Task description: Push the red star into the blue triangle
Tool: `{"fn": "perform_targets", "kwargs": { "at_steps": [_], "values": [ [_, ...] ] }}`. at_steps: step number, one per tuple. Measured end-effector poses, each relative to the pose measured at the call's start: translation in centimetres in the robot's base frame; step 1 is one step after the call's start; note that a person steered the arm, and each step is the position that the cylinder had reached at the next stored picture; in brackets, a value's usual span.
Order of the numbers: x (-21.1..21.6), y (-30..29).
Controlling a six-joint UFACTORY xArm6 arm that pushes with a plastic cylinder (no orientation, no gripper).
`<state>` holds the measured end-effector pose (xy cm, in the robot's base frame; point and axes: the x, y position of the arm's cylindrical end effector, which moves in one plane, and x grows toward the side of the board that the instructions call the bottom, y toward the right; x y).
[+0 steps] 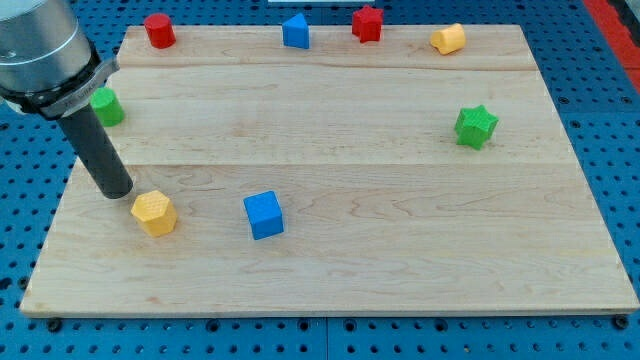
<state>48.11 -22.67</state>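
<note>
Rod only, no jaws on this rig, so nothing spread, pressed or pinched. My tip (117, 192) rests on the tabletop (340, 150) at the view's left, just up and left of the yellow hexagon block (154, 213). Whether tip and block touch, I cannot tell; any gap is very small. Tip holds nothing.

Red star (367, 23) sits at the top edge of the tabletop, right of centre. Blue triangle (295, 31) sits on the same edge, just to the star's left, near but apart from it. Both well apart from my tip, across the board.

Other blocks:
- Red cylinder-like block (159, 30), top-left corner area.
- Yellow block (449, 39), top edge, right of the red star; rounded shape, exact form unclear.
- Green block (107, 106), left edge, partly hidden behind the rod's housing; shape not clear.
- Green star (476, 126), right side, mid-height.
- Blue cube (264, 215), lower middle, to the right of the yellow hexagon block, apart from it.

Wood-grain tabletop lies on a blue perforated base (600, 60).
</note>
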Motion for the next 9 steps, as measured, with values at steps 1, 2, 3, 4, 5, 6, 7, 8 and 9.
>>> {"fn": "perform_targets", "kwargs": {
  "at_steps": [1, 2, 3, 4, 5, 6, 7, 8, 9],
  "values": [
    [-0.7, 2.1],
    [-2.5, 4.4],
    [-1.2, 8.4],
    [4.6, 10.4],
    [4.1, 4.9],
    [0.9, 7.9],
    [1.7, 3.9],
    [1.9, 4.8],
    [-7.6, 11.7]
  ]
}}
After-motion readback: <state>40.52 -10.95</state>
